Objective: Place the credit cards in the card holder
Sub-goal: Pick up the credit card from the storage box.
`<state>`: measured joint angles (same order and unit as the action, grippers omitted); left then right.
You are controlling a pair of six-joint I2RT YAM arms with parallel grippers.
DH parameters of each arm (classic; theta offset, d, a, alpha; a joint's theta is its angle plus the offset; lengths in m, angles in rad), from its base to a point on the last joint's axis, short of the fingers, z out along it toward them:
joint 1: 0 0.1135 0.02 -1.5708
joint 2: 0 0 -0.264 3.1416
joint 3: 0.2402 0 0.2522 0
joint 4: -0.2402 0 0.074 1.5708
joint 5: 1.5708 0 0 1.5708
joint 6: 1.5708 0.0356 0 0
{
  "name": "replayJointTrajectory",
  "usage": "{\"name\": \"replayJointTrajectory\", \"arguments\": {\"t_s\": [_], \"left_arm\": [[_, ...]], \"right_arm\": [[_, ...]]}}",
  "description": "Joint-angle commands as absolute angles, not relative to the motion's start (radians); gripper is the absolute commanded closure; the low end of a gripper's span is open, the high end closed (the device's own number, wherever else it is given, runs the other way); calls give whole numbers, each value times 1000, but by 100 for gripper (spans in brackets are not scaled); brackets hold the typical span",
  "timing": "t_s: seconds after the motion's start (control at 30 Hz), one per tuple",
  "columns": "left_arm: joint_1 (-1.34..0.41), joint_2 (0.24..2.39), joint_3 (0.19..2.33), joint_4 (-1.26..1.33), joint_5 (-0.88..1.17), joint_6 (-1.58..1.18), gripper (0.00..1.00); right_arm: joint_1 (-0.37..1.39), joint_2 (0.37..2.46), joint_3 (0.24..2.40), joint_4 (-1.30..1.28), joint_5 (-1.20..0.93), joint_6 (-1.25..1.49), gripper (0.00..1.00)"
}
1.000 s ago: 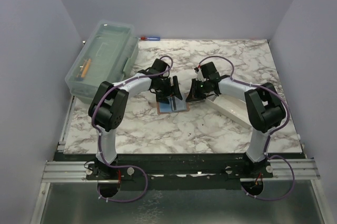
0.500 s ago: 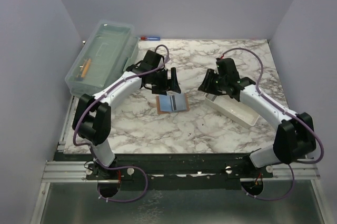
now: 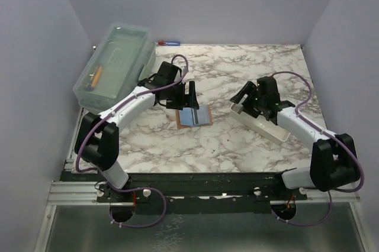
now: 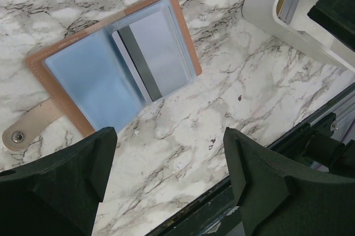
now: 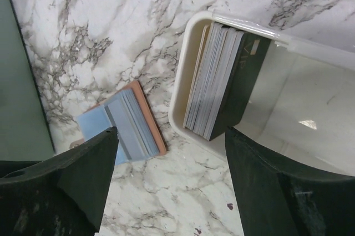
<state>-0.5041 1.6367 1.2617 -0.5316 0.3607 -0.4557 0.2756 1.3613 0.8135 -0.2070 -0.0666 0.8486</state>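
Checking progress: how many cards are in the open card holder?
1 visible: a dark-striped card in the card holder, right sleeve. More may hide under the blue sleeves. Other cards stand in the white tray.

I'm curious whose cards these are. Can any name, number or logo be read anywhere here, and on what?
No readable text anywhere.
Card in the card holder: only a dark stripe, no print.
Dark card in the white tray: faint pale marks, too blurred to read.
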Motion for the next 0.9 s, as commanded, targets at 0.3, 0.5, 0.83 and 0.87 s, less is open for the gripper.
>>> {"name": "replayJointTrajectory", "arguments": {"t_s": [0.3, 0.5, 0.83, 0.87], "left_arm": [[-510, 1560, 1243, -485, 393, -451, 16], [-509, 1566, 1243, -482, 401, -453, 16], [-510, 1572, 1241, -480, 400, -450, 16], [-509, 1573, 1241, -480, 401, -450, 16]], "right_arm": [[231, 1486, 786, -33, -94, 911, 19], [219, 1517, 758, 65, -148, 936, 22], [217, 1502, 738, 126, -179, 955, 50], [218, 1502, 737, 128, -180, 958, 53]]}}
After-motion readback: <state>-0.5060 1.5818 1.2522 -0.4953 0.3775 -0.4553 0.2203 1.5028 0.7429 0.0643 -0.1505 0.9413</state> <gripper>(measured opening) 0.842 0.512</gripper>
